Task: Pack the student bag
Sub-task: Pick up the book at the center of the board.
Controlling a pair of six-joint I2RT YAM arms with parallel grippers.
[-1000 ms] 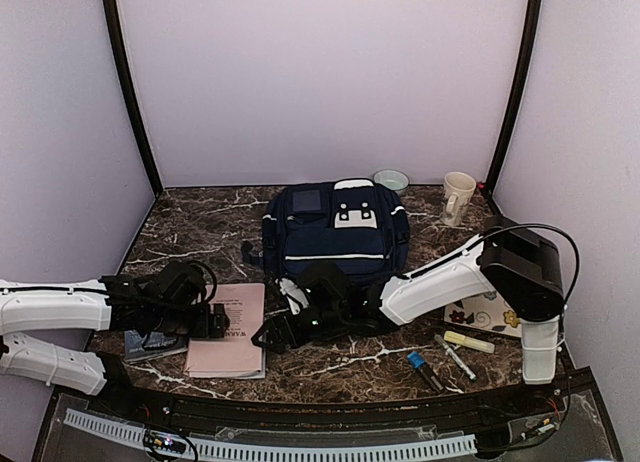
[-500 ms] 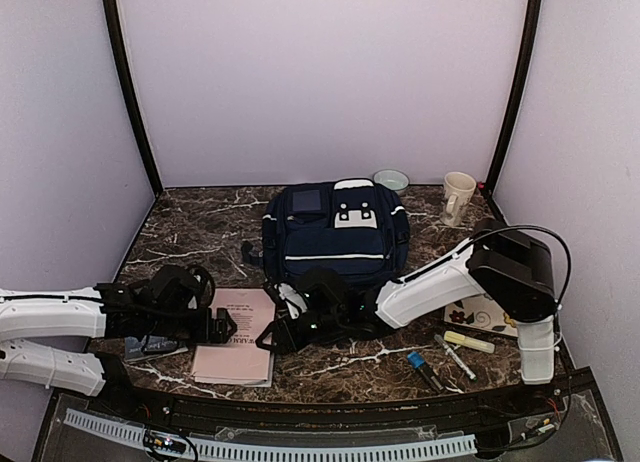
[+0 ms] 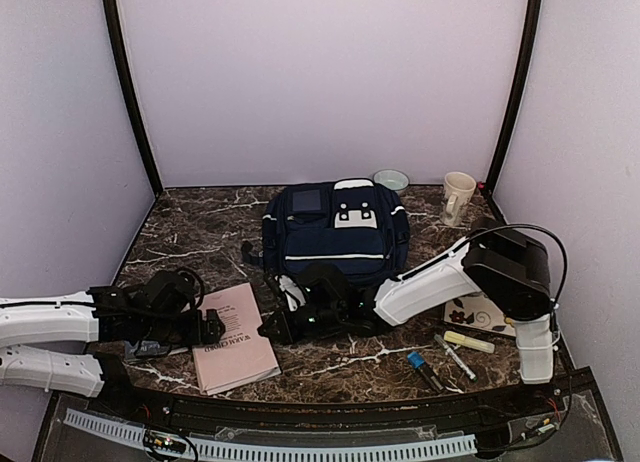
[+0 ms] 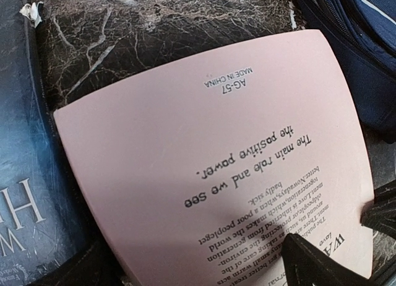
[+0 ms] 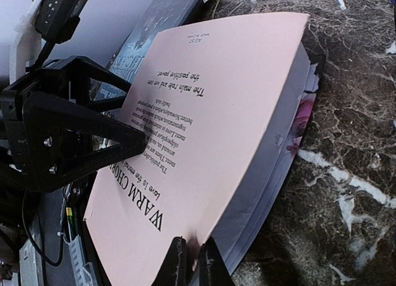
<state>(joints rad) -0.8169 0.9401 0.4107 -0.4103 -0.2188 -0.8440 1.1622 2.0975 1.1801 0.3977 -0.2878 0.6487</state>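
The student bag lies flat at the back middle of the table, navy with a white stripe; its edge shows in the left wrist view. A pink notebook lies in front of it, one edge raised off the table. My right gripper is shut on the pink cover's near edge. My left gripper stands open over the notebook's left side, one finger resting above the printed text. It also shows in the right wrist view.
A dark blue book lies left of the notebook, partly under my left arm. At the right front lie a yellow highlighter, markers and a flowered card. A mug and bowl stand at the back right.
My right gripper has shut on the notebook's edge. The notebook has turned and slid toward the front. My left arm has moved a little toward the front.
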